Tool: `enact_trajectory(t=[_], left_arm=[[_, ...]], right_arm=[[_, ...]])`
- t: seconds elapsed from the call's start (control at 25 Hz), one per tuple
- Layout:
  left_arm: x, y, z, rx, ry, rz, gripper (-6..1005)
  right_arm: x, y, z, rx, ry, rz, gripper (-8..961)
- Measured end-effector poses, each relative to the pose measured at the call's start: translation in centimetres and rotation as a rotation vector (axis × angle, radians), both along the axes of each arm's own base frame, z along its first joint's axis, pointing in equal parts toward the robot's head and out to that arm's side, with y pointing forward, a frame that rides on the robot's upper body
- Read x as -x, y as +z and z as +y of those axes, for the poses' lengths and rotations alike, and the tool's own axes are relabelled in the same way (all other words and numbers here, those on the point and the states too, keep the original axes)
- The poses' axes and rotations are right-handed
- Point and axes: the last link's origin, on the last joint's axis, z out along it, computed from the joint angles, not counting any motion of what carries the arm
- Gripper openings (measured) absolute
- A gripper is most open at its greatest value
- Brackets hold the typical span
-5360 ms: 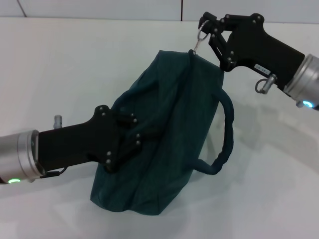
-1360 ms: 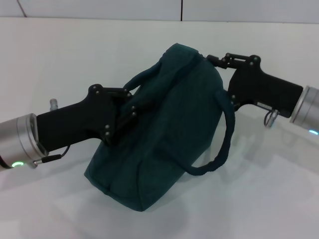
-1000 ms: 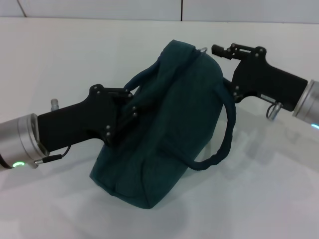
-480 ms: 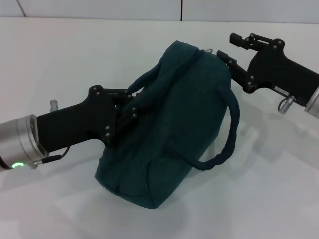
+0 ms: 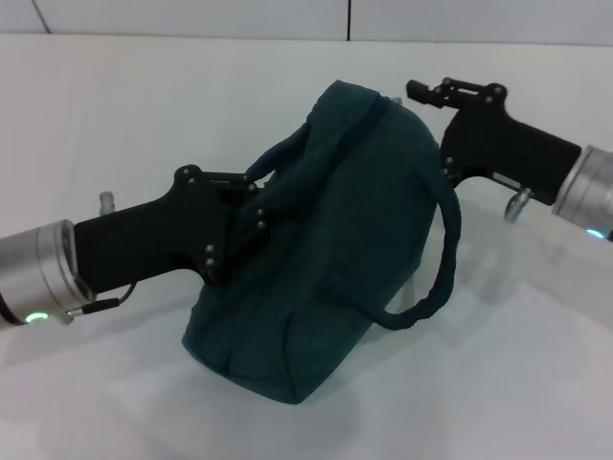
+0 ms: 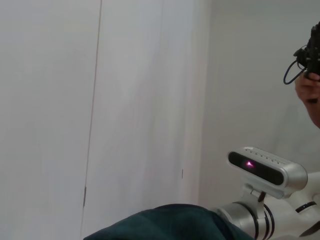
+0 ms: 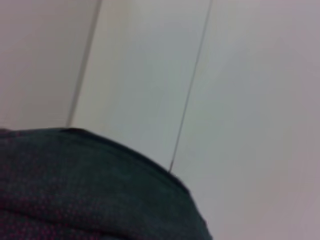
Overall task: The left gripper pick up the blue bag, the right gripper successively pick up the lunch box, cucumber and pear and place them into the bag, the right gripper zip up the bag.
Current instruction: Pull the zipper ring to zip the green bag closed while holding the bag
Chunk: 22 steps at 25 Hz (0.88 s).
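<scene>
The blue bag (image 5: 326, 259) sits tilted on the white table (image 5: 124, 125) in the middle of the head view, its near end resting low toward the robot and its far end raised. It is bulging and its top seam runs from the near left up to the far right. One carrying strap (image 5: 442, 259) hangs loose in an arc down the bag's right side, touching the fabric at both ends and standing off it in between.

The left gripper (image 5: 251, 222) comes in from the near left, its black body lying across the bag's left flank. Its fingers are clamped on the bag's fabric beside the other strap (image 5: 283, 163), which rises next to the grip and curves over the bag's upper left edge.

Farther off, the right gripper (image 5: 428, 92) reaches in from the right at the bag's far upper corner. One slender finger (image 5: 442, 89) pokes out leftward just beyond the top of the bag; this hand is partly open, but the pictures do not show whether it touches the cloth.

In the left wrist view only a dark rounded piece of the bag shows before a pale wall, with a camera head on the robot's body beside it. The right wrist view gives a close sweep of the bag's fabric against pale panels
</scene>
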Motion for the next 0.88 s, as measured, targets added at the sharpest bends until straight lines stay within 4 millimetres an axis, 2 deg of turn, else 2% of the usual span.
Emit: enact_trajectory(t=[0.4, 0.68, 0.88], left_arm=[[0.0, 0.0, 0.0, -0.001, -0.001, 0.001, 91], [0.1, 0.1, 0.0, -0.003, 0.0, 0.002, 90], [0.0, 0.1, 0.1, -0.003, -0.002, 0.003, 90]], right_arm=[[1.2, -0.7, -0.5, 0.036, 0.063, -0.007, 336], [1.2, -0.7, -0.8, 0.024, 0.085, -0.007, 326], [1.2, -0.7, -0.7, 0.026, 0.087, -0.008, 239]])
